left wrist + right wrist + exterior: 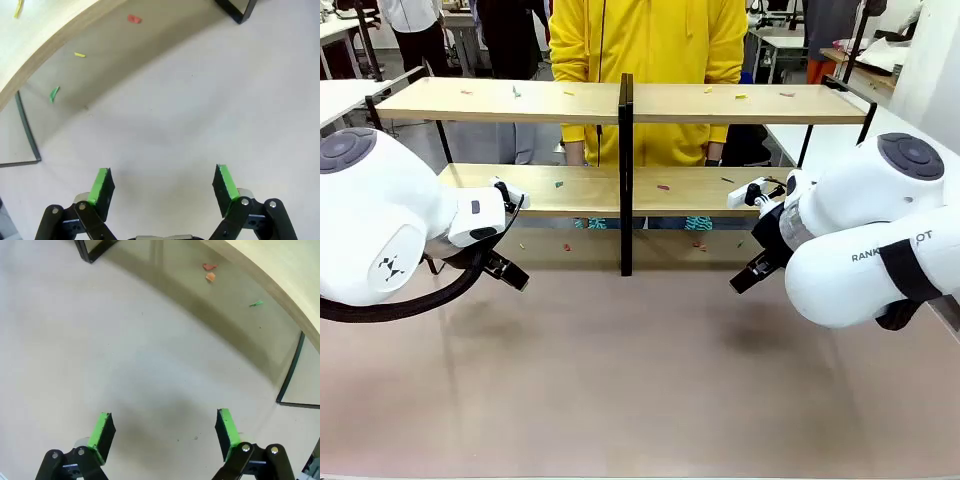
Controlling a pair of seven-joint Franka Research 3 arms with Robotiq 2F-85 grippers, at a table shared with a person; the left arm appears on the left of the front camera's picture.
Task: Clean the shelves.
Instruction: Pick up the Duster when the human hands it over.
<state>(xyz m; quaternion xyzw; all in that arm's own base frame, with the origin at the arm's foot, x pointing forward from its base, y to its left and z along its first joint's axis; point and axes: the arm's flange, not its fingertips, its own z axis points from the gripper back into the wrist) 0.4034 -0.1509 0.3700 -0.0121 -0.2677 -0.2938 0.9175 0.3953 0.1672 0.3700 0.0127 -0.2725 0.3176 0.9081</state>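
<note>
Standing across the tabletop: the shelves (520, 100), two long light-wood boards on a thin black frame with a centre post (626, 170). They sit crosswise on the tabletop (640, 390), between the arms and a person in yellow (650, 40) at the far side.
Litter: small coloured scraps (741, 97) dot the upper board. More lie on the lower board (590, 195), and a few on the tabletop beneath the rack.
Left end effector (162, 186): fingers wide apart with nothing between them, hovering over bare tabletop just short of the lower board's front edge. Green, yellow and red bits lie in the shadow ahead.
Right end effector (164, 429): fingers likewise spread and empty, over the tabletop near the rack's right end, with red, orange and green bits ahead.
Handling of the rack: judged stiff and fairly weighty, with hard, smooth boards on slim legs. It looks meant to stay put, and a hard shove on a board edge could slide or rock it.
Handling of the scraps: judged featherlight, thin and flat, not fragile. They are likely to skid on the smooth wood or be flicked off an edge by a careless touch.
Where to take hold: pinch each scrap across its narrow sides, with the fingertips brought right down to the wood. On the lower board the only way in is the gap between the tiers, so a low, level approach from the front seems best.
Risk: a wrist knocking the upper board or the frame.
</note>
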